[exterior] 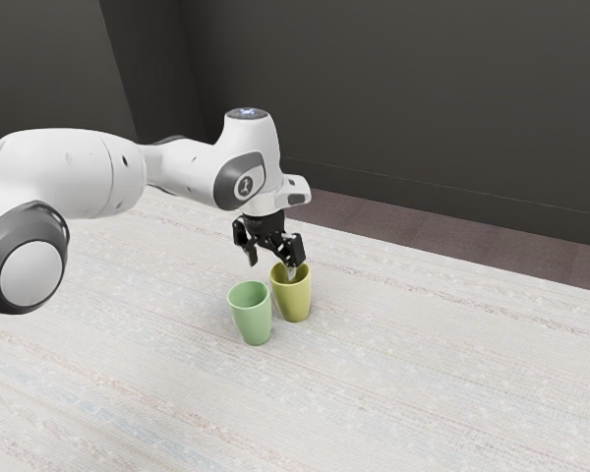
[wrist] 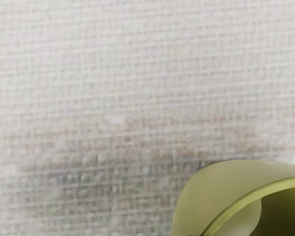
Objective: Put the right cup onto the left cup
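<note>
Closest to the camera: big round joint with a grey ring (exterior: 29,270), left edge of the exterior view, part of the white arm (exterior: 59,172). Arm runs across the upper left of the frame, then drops near the middle to the black gripper (exterior: 271,267). Gripper is released, fingers (exterior: 296,252) spread well apart, nothing pinched between them. It's over the yellow-green cup (exterior: 297,303), just left of the frame's middle line. The finger on the exterior view's right has its tip down at the cup's mouth, overlapping the opening; can't tell if it touches the wall. Other finger hangs outside the cup, toward the exterior view's left and a bit higher in frame. That cup is the right one of the pair, upright on the table (exterior: 423,374). Green cup (exterior: 253,320) is the left one, also upright on the table, slightly lower in the frame. The two are side by side, very near; can't tell if they touch. They're separate, neither stacked on the other. Wrist view has part of the yellow-green cup, with outer wall, rim and shaded inside, cut off by the picture's border, next to pale woven tabletop with a greyish dark patch. Behind the table: brownish floor (exterior: 393,209), then dark wall (exterior: 413,98) across the top of the exterior view.
</note>
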You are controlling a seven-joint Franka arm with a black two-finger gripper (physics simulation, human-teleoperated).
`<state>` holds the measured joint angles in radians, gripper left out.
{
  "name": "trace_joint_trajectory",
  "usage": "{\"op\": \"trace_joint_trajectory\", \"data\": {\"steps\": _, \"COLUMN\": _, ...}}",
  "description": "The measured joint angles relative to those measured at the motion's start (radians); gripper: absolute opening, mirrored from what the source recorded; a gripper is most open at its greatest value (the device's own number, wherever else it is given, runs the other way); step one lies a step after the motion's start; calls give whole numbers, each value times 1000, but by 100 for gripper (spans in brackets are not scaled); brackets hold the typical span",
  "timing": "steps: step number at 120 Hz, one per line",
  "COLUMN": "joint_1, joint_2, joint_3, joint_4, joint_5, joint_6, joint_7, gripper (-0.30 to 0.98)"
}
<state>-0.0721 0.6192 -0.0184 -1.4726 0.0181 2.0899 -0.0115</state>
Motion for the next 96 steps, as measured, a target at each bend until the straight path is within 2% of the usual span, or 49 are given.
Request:
{"op": "trace_joint_trajectory", "data": {"steps": 23, "joint_1": 0, "joint_2": 16, "joint_3": 0, "joint_4": 0, "joint_5": 1, "joint_6": 13, "joint_7": -2, "gripper": 67}}
{"op": "trace_joint_trajectory", "data": {"steps": 32, "joint_1": 0, "joint_2": 17, "joint_3": 0, "joint_4": 0, "joint_5": 3, "joint_6": 22, "joint_7": -3, "gripper": 57}}
{"op": "trace_joint_trajectory", "data": {"steps": 51, "joint_1": -5, "joint_2": 17, "joint_3": 0, "joint_4": 0, "joint_5": 8, "joint_6": 34, "joint_7": -4, "gripper": 23}}
{"op": "trace_joint_trajectory", "data": {"steps": 61, "joint_1": -10, "joint_2": 17, "joint_3": 0, "joint_4": 0, "joint_5": 10, "joint_6": 37, "joint_7": -10, "gripper": 11}}
{"op": "trace_joint_trajectory", "data": {"steps": 76, "joint_1": -13, "joint_2": 17, "joint_3": 0, "joint_4": 0, "joint_5": 13, "joint_6": 40, "joint_7": -18, "gripper": 0}}
{"op": "trace_joint_trajectory", "data": {"steps": 96, "joint_1": -15, "joint_2": 15, "joint_3": 0, "joint_4": 0, "joint_5": 14, "joint_6": 42, "joint_7": -28, "gripper": -5}}
